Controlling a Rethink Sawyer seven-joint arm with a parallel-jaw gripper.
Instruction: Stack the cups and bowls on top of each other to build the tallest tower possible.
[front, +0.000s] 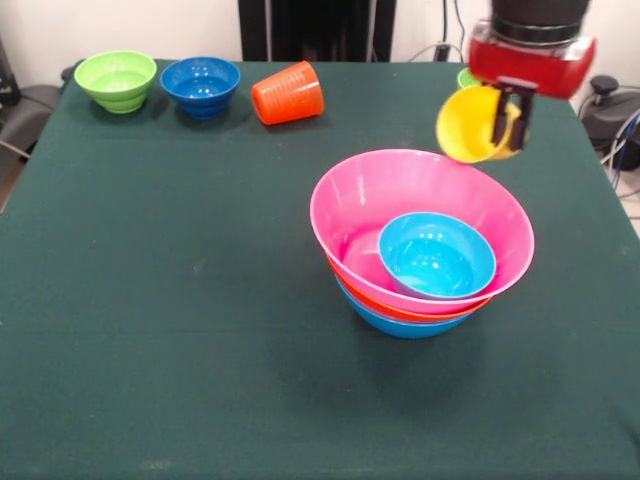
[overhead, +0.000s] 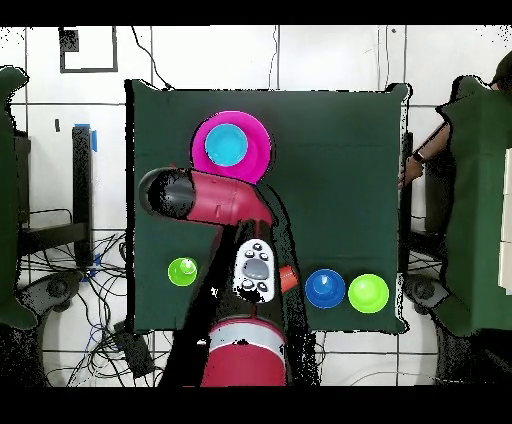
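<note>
Front view: the tower (front: 420, 250), pink bowl over orange and blue with the cyan bowl (front: 437, 255) inside, sits nearest. Above and behind it, the gripper (front: 508, 118) has its fingers clamped on the rim of the yellow cup (front: 468, 124): light, stiff, slippery plastic, best held by its wall.

Overhead view: the arm (overhead: 215, 200) hides the cup beside the tower (overhead: 256, 150), above the worktop (overhead: 330, 200).

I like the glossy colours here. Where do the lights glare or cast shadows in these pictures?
Front view: pale highlights sit on the pink bowl and the small cyan bowl, and the tower throws a soft shadow on the green cloth. Overhead view: the arm hides part of the table, with no clear shadows.
</note>
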